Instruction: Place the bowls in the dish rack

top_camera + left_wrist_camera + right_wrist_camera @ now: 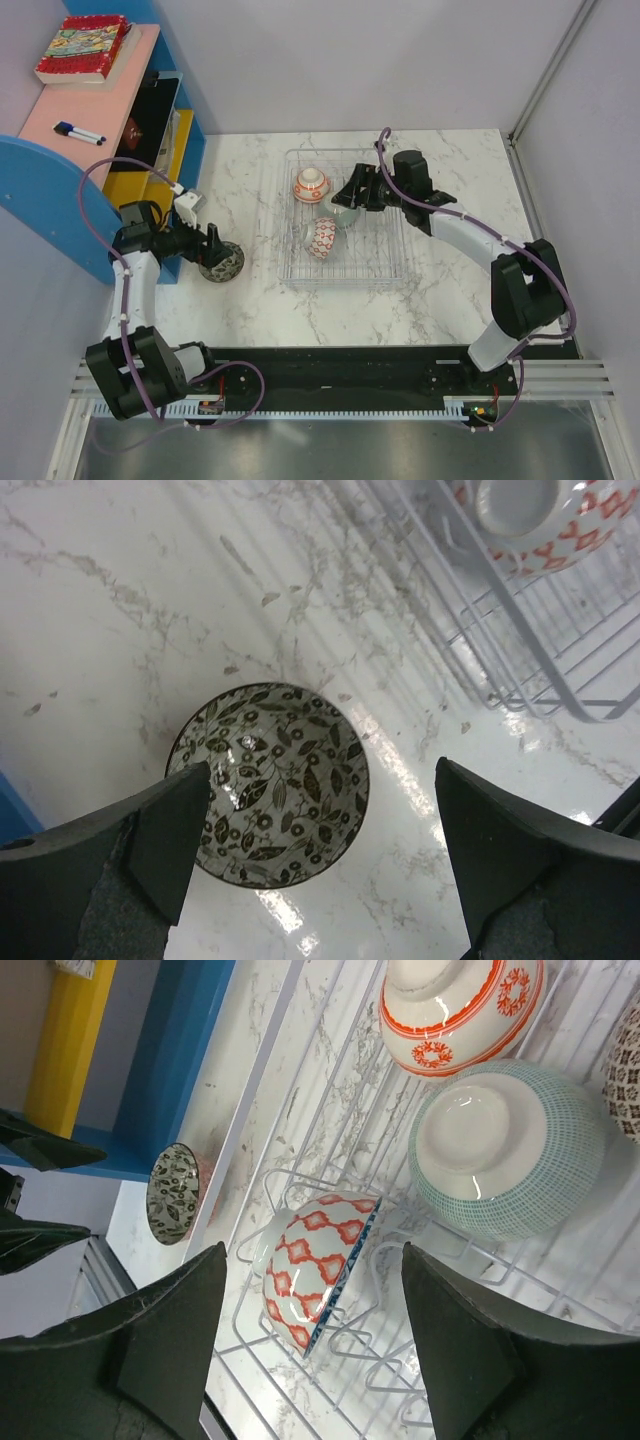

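The silver wire dish rack (350, 283) stands mid-table. In it are an upturned red-and-white bowl (311, 184) and a red-diamond bowl (322, 237) lying on its side. My right gripper (350, 195) hovers open over the rack. In the right wrist view, my right gripper (315, 1252) brackets the red-diamond bowl (320, 1280) from above, without touching it, beside an upturned teal bowl (500, 1150). A black leaf-patterned bowl (222, 262) sits upright on the table left of the rack. My left gripper (214, 243) is open over the leaf-patterned bowl (275, 780), its left finger over the rim.
A blue shelf unit (185, 110) with a yellow part stands at the far left, close to my left arm. A pink shelf (100, 95) holds a book and a marker. A brown-patterned bowl (628, 1070) shows at the right edge of the right wrist view.
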Robot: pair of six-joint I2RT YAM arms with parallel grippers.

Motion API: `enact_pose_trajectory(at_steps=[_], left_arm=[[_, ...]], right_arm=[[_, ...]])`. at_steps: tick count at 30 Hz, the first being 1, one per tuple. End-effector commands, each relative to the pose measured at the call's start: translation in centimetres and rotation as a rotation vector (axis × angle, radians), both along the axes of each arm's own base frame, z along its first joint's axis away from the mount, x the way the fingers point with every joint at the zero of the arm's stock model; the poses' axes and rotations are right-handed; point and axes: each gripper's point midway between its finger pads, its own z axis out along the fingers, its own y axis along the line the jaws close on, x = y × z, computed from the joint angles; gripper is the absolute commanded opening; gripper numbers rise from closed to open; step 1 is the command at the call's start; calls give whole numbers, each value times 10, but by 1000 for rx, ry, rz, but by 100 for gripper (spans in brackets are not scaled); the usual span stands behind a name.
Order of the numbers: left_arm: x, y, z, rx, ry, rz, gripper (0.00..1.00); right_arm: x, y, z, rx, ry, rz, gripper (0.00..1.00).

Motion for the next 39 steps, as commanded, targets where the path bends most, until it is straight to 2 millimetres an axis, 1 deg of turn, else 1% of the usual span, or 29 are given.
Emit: enact_pose_trajectory(at_steps=[1,2,3,10,12,14,15,17,18,19,20,21,22,23,24,25,26,27,28,29,30,31,32,33,34,35,36,37,39], left_arm=[[-7,40,-37,142,83,157,100],[-6,43,-40,160,82,169,100],[-6,49,-45,181,97,189,100],[-13,60,-76,235,182,222,100],[-14,61,-79,238,187,224,100],[-14,61,-81,240,189,224,100],[-14,63,-82,244,188,228,100],[-12,65,-84,246,195,236,100],[-11,66,-85,248,198,241,100],[-10,66,-85,243,201,245,100],[-9,65,-86,231,205,243,100],[-8,63,-84,216,199,241,100],[-6,59,-80,196,186,228,100],[-5,49,-70,153,145,195,100],[-5,43,-63,134,114,175,100],[-4,38,-56,116,87,161,100],[-4,30,-40,89,28,132,100],[-3,26,-31,80,-5,122,100],[-3,21,-21,64,-39,102,100],[-3,19,-11,63,-75,95,100],[-3,18,4,76,-130,89,100],[-4,16,15,81,-166,82,100],[-3,16,26,92,-202,84,100],[-6,15,39,108,-248,86,100],[-4,19,43,129,-262,110,100],[-2,23,50,146,-277,127,100],[0,28,47,159,-265,148,100],[2,36,43,189,-246,183,100],[6,42,25,191,-184,192,100]], right_arm=[[2,-7,48,-37,-147,23,78],[1,-7,51,-36,-156,29,77],[-2,-7,60,-28,-175,38,78],[-11,-11,92,-23,-264,52,77],[-13,-11,99,-23,-286,69,77],[-23,-5,102,-22,-307,144,75],[-24,-4,109,-41,-353,174,75],[-31,0,104,-76,-353,227,74],[-31,1,109,-105,-395,252,74],[-38,5,104,-123,-387,290,74],[-42,9,109,-135,-421,331,74],[-47,10,102,-190,-448,382,74],[-55,18,100,-219,-479,433,74],[-56,22,105,-250,-519,457,74],[-68,31,97,-314,-561,533,74],[-70,36,91,-353,-577,562,74],[-69,40,94,-396,-609,569,74],[-80,50,88,-425,-624,620,74],[-79,56,81,-452,-641,647,74],[-78,61,83,-460,-658,658,73],[-83,67,79,-457,-654,691,72],[-82,73,69,-477,-657,728,71],[-81,80,72,-484,-678,746,69],[-87,86,65,-512,-675,773,69],[-83,93,61,-537,-691,788,69],[-84,98,59,-547,-698,803,68],[-91,104,54,-555,-695,836,68],[-89,110,51,-569,-698,839,68],[-95,116,49,-571,-691,857,68]])
